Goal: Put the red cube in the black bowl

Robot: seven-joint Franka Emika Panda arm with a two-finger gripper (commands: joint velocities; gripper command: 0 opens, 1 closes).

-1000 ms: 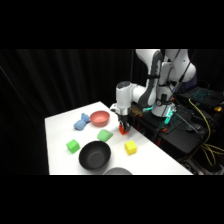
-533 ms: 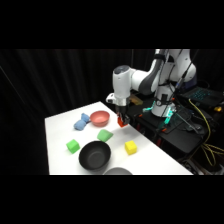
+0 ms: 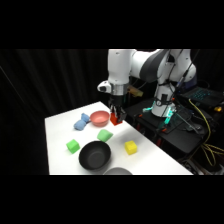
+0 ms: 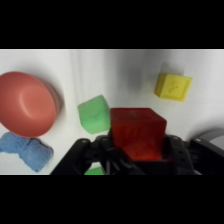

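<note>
My gripper (image 3: 115,119) is shut on the red cube (image 3: 114,120) and holds it in the air above the table, near the pink-red bowl (image 3: 99,118). In the wrist view the red cube (image 4: 136,133) fills the space between the black fingers (image 4: 176,150) at the bottom. The black bowl (image 3: 95,155) sits near the table's front edge, below and to the left of the gripper; it is out of the wrist view.
A green block (image 3: 104,135) lies between the gripper and the black bowl, another green block (image 3: 73,146) to its left. A yellow block (image 3: 130,147) sits right of the bowl. A blue object (image 3: 81,122) lies beside the pink-red bowl. A grey-white bowl (image 3: 117,171) shows at the front edge.
The arm has lifted the red cube higher off the table and shifted it slightly toward the left, over the area next to the pink-red bowl.
</note>
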